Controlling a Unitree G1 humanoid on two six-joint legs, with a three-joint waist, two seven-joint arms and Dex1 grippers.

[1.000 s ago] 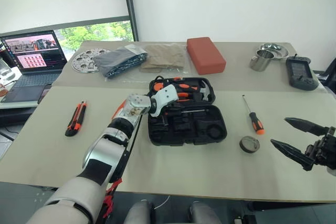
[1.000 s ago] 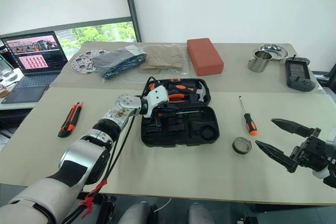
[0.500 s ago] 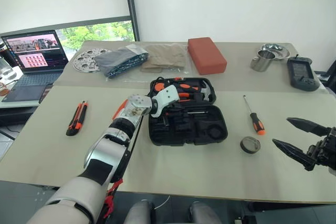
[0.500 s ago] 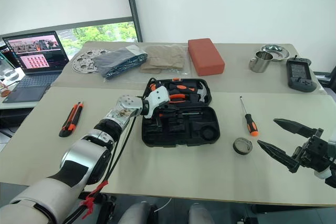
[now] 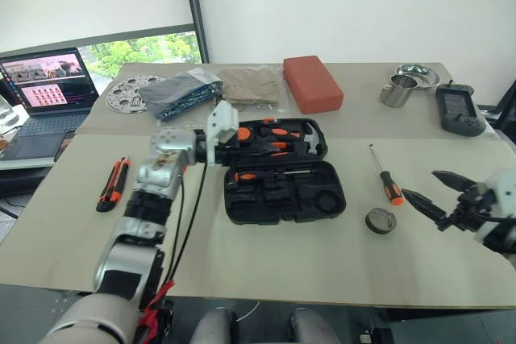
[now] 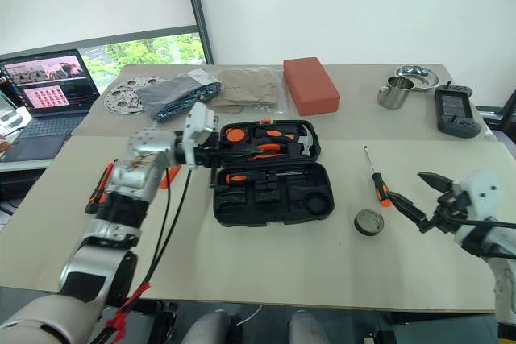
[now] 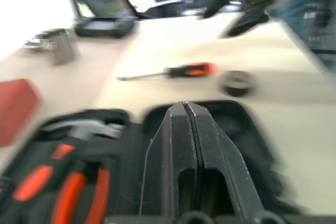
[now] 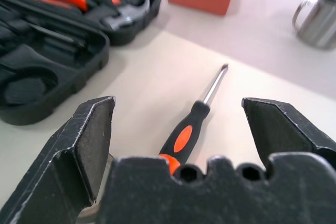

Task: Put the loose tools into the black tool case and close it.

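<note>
Open tool case (image 5: 284,173) at table (image 5: 266,259) centre, tools seated in its rear half. Right of it — a screwdriver (image 5: 386,177), with the tape roll (image 5: 380,220) nearer the front edge. Far left — a utility knife (image 5: 112,184). Behind the case: block (image 5: 313,83), cup (image 5: 395,91), handheld device (image 5: 457,110).

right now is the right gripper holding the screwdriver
No, the right gripper is open and empty, with the screwdriver lying on the table between its fingers.
</note>
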